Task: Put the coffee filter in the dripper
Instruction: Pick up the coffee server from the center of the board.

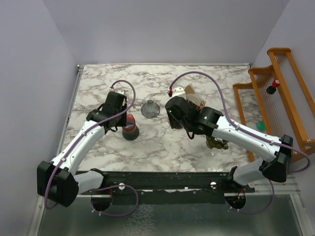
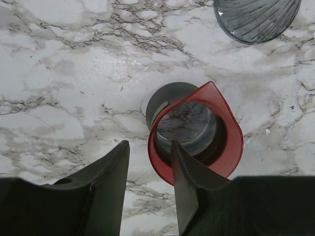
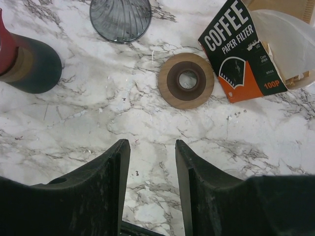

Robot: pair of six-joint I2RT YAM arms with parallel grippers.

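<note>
Left gripper (image 2: 148,145) hangs over the red-topped carafe (image 2: 194,128), jaws moderately wide and gripping nothing. The left edge of the carafe's red rim sits in the gap between the fingers; can't tell if it touches.

The grey ribbed glass dripper (image 1: 150,109) stands on the marble table (image 1: 98,78), just right of the carafe and apart from it.

Right gripper (image 3: 151,145) hovers over bare marble right of the dripper, jaws apart, empty. Ahead of it a wooden ring (image 3: 186,80) lies flat, just beside the "COFFEE PAPER FILTER" carton (image 3: 241,49).

Coffee filter (image 3: 288,39): white paper standing upright, on the side of the carton away from the ring and partly inside the open carton. It is well apart from the dripper, with ring and carton between. In the right wrist view its rounded wide edge faces right, away from the carton. The tip end is hidden inside the carton, so the long axis looks to run from carton to outer edge. Single sheet or stack: can't tell.

Wooden rack (image 1: 278,50) stands off the table's right edge.
</note>
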